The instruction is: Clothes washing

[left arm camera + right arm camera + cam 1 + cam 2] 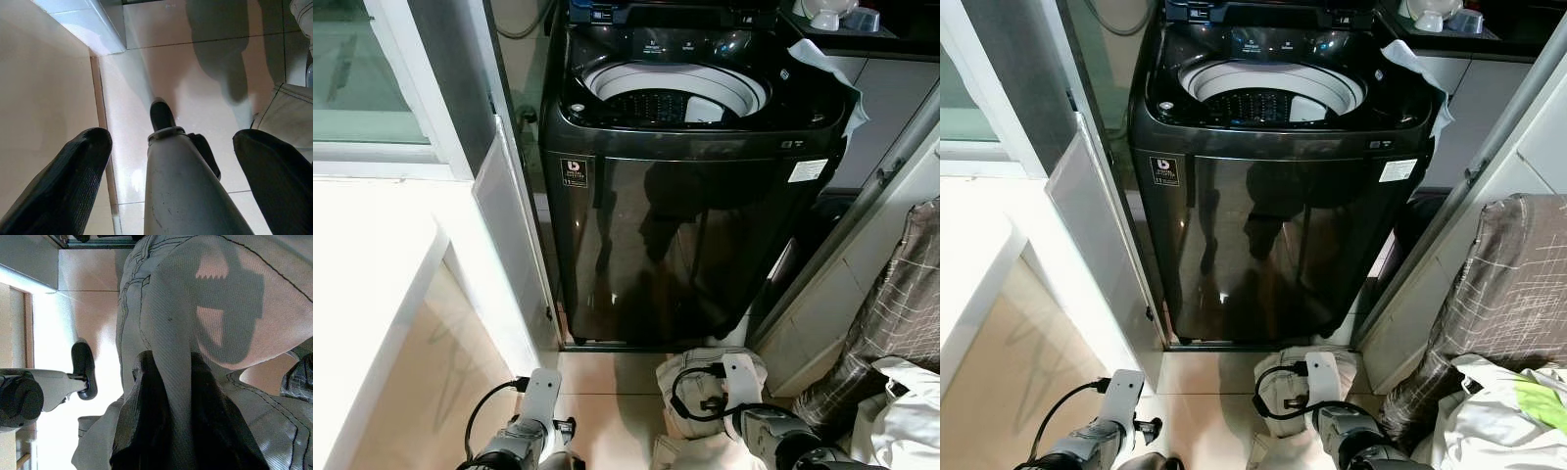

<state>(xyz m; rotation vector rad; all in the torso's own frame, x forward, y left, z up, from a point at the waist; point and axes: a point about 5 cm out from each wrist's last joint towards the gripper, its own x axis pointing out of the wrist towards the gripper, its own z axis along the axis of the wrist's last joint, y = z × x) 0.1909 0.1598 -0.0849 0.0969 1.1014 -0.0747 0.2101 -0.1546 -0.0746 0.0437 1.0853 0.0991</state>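
A black top-loading washing machine (685,245) stands straight ahead with its lid up, so the drum (675,98) is exposed. On the tiled floor at its foot lies a beige garment (677,423) with stitched seams, like trousers. My right arm (744,387) hangs low over it. In the right wrist view my right gripper (176,364) is shut on a fold of the beige garment (171,308). My left arm (536,406) hangs low on the left. In the left wrist view my left gripper (173,142) is open and empty above the floor.
A white door frame and panel (509,245) flank the machine's left, beside a bright white ledge (372,264). A checked cloth (901,304) and white bundled laundry (911,421) sit at the right. My own leg and foot (161,115) stand on the pale tiles.
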